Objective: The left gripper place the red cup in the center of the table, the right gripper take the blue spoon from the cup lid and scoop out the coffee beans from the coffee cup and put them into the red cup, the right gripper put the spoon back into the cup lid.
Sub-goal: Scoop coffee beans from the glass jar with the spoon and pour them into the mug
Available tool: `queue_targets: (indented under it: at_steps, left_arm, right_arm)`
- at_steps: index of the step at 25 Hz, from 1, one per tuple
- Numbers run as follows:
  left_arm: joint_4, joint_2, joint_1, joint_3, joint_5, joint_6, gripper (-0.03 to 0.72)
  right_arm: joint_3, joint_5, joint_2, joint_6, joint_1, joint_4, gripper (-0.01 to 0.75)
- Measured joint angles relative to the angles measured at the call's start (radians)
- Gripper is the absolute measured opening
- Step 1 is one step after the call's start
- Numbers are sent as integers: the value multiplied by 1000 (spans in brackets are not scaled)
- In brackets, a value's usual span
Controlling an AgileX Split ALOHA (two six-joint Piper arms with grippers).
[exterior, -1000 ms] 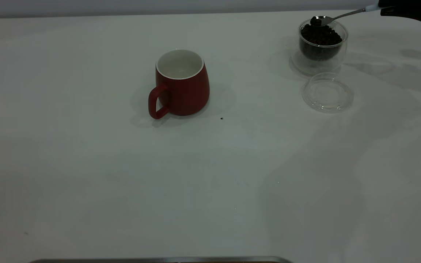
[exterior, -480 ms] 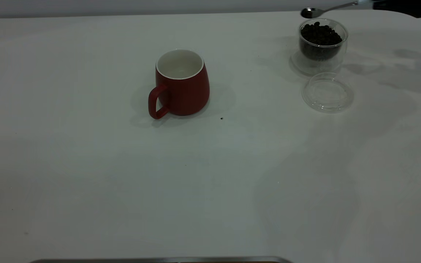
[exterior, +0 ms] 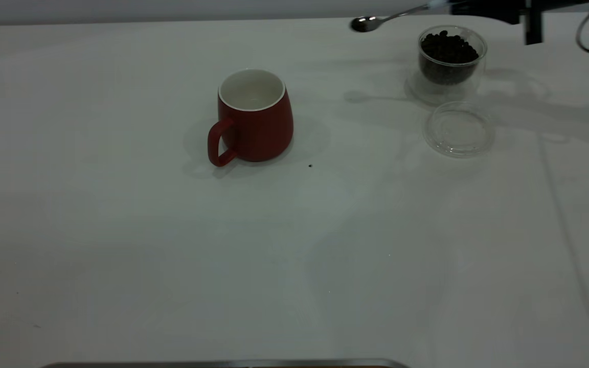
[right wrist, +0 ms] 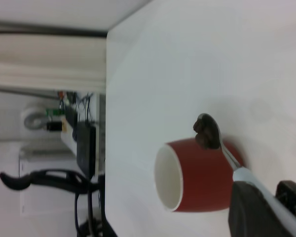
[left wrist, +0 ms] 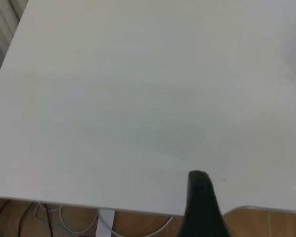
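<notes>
The red cup (exterior: 256, 117) stands upright near the table's middle, handle toward the front left, its white inside showing nothing. At the back right is the glass coffee cup (exterior: 450, 61), filled with coffee beans (exterior: 448, 48). The clear cup lid (exterior: 458, 129) lies flat in front of it with nothing on it. My right gripper (exterior: 473, 6) is at the top edge, shut on the spoon's handle. The spoon (exterior: 376, 21) hangs in the air between the two cups. In the right wrist view the spoon bowl (right wrist: 207, 132) carries a few beans beside the red cup (right wrist: 197, 175). My left gripper (left wrist: 202, 197) hovers over bare table.
A small dark speck (exterior: 310, 165) lies just right of the red cup. A metal strip (exterior: 223, 364) runs along the table's front edge. In the left wrist view the table edge (left wrist: 89, 205) has cables below it.
My right gripper lifted the spoon out of the coffee cup and carried it leftward, toward the red cup. The red cup, coffee cup and lid stayed put.
</notes>
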Motion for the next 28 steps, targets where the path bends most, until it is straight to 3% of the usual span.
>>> queue_targets:
  at_steps: [20,28]
  left_arm:
    - [0,0,0,0,0,0,587]
    - [0,0,0,0,0,0,587]
  right_arm:
    - [0,2,-22,10,154,-4,109]
    - [0,-74,-17,13,238,1,109]
